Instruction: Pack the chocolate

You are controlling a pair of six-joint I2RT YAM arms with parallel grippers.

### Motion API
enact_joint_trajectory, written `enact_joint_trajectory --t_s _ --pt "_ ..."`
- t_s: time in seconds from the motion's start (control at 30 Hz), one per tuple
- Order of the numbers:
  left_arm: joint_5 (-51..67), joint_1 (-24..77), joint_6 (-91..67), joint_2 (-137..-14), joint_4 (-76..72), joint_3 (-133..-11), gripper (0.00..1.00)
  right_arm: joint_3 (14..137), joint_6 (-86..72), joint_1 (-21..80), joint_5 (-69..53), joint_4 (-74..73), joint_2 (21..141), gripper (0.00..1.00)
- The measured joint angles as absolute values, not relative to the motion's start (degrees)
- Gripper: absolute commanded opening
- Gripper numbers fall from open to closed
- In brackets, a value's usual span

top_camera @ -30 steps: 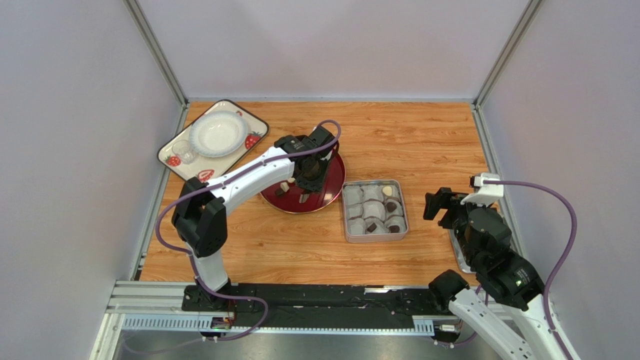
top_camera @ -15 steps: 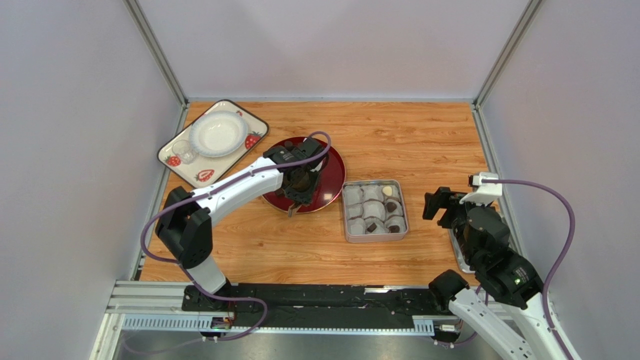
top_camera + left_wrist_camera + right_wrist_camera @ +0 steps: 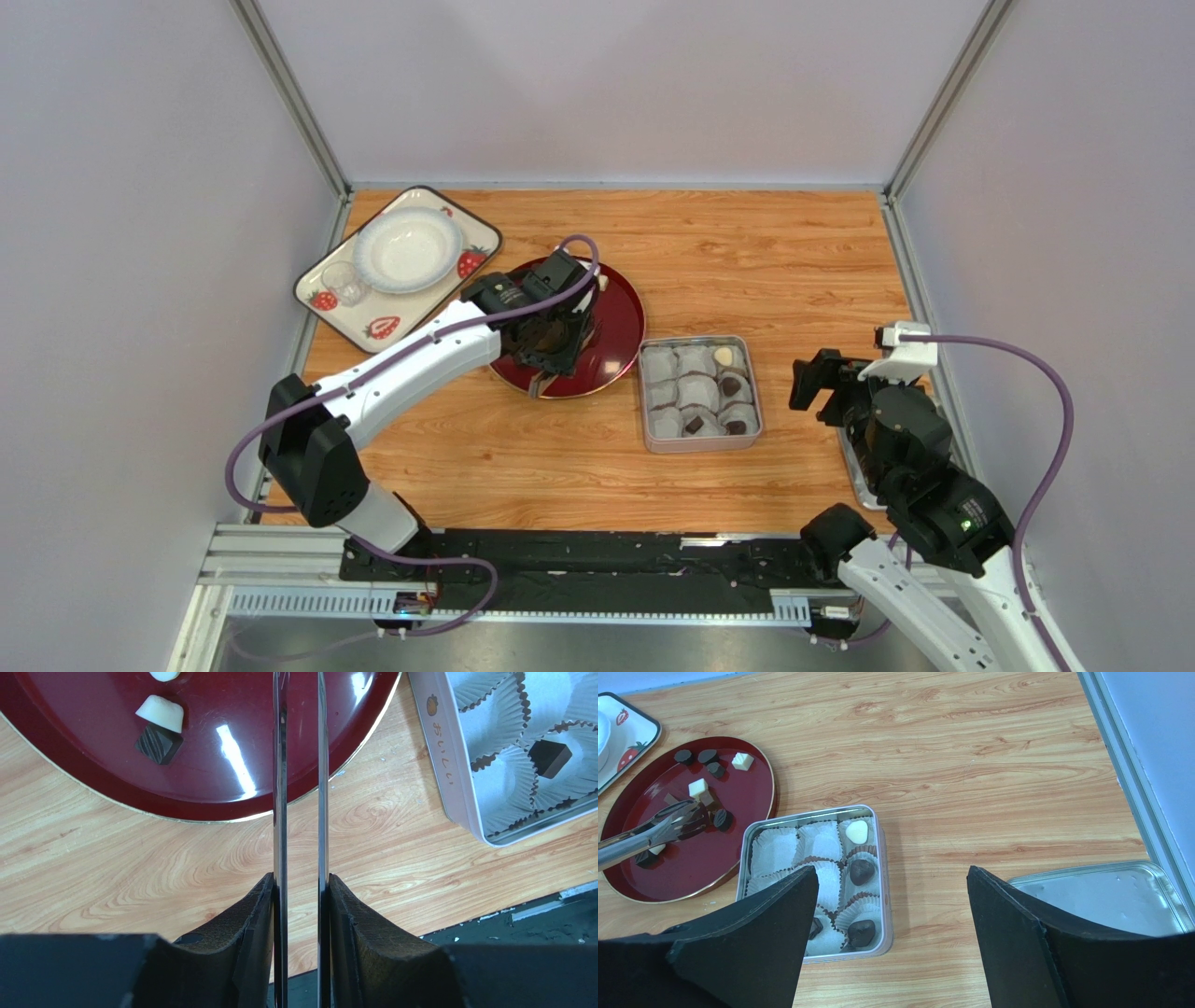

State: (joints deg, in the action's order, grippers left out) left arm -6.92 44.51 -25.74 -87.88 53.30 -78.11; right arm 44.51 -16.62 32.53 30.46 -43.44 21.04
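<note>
Chocolate pieces lie in two places. Most sit loose on the round dark-red plate: dark rounds and a white cube at its far side, a cream cube and more dark pieces toward the middle and near rim. The rest are packed in the square grey tin just right of the plate, where white paper cups hold a white heart at the far right corner and three dark pieces in the nearer cups; the left cups show no filling.

The left gripper is clenched on metal tongs, its dark pads pressing both thin blades so that they run almost parallel with a narrow gap. The tongs reach over the plate's near rim, tips above the middle of the plate. Whether they pinch a piece I cannot tell.

The right gripper hangs to the right of the tin, well apart from it, fingers spread wide and holding nothing. A shallow metal tray lies beside it by the right wall. At the far left corner a strawberry-patterned tray carries a white bowl.
</note>
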Motion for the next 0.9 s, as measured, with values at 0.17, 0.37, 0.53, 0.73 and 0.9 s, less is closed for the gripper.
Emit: enact_joint_trajectory --t_s 0.17,0.37,0.53,0.73,0.9 --pt "-7.7 44.53 -26.24 -88.66 53.54 -78.04 0.42 44.51 -16.62 32.53 30.46 -43.44 21.08 0.82" --pt "-8.29 44.53 -26.65 -91.68 53.63 -78.04 0.44 44.51 -16.62 32.53 30.46 -43.44 21.08 0.82" --pt "-8.54 44.53 -26.76 -93.3 53.76 -78.04 0.44 44.51 -16.62 32.53 30.44 -43.44 21.08 0.82" --pt "-9.1 44.53 -26.74 -94.85 53.47 -78.06 0.45 44.51 -16.62 32.53 30.46 -43.44 21.08 0.82" --pt "-9.13 44.47 -26.7 -97.01 52.82 -78.48 0.45 44.49 -16.62 32.53 30.46 -43.44 21.08 0.82"
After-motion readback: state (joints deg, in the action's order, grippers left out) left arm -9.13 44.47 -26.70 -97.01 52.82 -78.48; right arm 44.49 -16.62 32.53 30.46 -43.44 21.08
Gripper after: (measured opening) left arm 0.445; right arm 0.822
